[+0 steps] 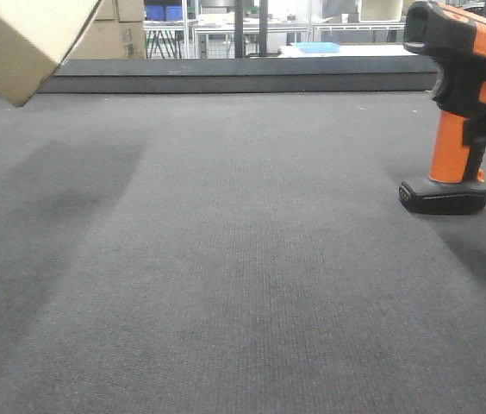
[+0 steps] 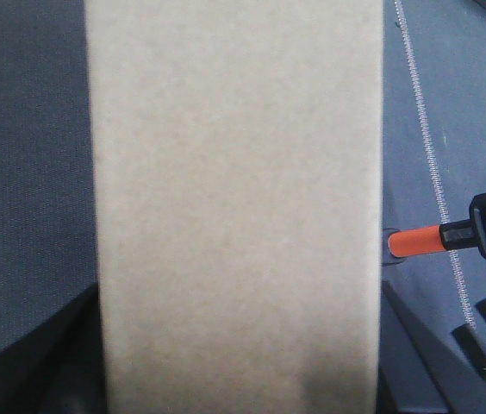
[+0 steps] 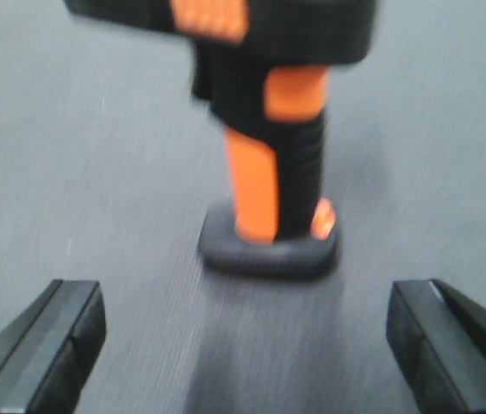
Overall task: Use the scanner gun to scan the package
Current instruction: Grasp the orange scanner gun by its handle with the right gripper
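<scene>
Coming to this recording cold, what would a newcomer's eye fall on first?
The orange-and-black scanner gun, standing upright on its foot at the right of the grey mat. In the blurred right wrist view, the right arm's jaws are wide open just short of it. Next comes the tan package, held above the mat at top left, its plain face filling the left wrist view.

Plain tan package (image 2: 234,207); black scanner gun (image 1: 463,86), orange handle; dark grey mat (image 1: 226,259).
</scene>
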You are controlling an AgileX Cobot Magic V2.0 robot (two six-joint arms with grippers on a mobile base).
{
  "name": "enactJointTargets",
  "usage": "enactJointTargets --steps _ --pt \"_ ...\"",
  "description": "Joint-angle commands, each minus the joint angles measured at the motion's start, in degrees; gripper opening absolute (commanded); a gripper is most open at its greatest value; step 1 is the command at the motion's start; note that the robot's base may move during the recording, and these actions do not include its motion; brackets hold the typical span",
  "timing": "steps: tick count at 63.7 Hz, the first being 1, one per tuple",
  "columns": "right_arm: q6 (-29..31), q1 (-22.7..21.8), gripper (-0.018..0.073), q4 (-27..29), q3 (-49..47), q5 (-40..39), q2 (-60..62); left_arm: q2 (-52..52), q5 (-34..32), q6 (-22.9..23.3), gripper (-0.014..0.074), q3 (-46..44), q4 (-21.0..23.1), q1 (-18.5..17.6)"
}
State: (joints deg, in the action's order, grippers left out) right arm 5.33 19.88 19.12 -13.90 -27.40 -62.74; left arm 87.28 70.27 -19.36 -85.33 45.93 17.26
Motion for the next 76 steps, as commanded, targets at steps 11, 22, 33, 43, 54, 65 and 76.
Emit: enactJointTargets --steps 11,22,33,43,54,65,76 --pt "-0.31 1.33 0.0570 0.06 0.65 -17.36 -5.17 -0.70 -0.31 0.20 -0.0111 0.01 2.20 -0.03" --pt "-1.88 1.33 0.0570 -0.83 -0.82 -20.99 -11.27 -0.70 -0.31 0.20 -0.0111 0.01 2.20 -0.03" --pt "-5.33 1.33 0.0570 -2.40 -3.30 -22.35 -14.60 -0.70 -0.31 0.20 -0.0111 0.01 2.32 -0.03" --pt "-5.33 1.33 0.0570 -1.00 -5.90 -22.44 -16.25 -0.70 -0.31 0.20 -0.0111 0.01 2.32 -0.03" --pt "-5.33 1.33 0.0570 2.92 -7.89 -22.33 -18.35 -0.70 -0.31 0.20 -0.0111 0.01 2.32 -0.03" --pt "-5.33 1.33 0.0570 3.04 -9.98 -22.33 -20.50 -0.70 -0.31 0.20 -0.0111 0.01 2.33 -0.03" --pt "-5.33 1.33 0.0570 3.04 -11.96 -22.21 -22.68 -0.70 -0.31 0.20 -0.0111 0.01 2.20 -0.03"
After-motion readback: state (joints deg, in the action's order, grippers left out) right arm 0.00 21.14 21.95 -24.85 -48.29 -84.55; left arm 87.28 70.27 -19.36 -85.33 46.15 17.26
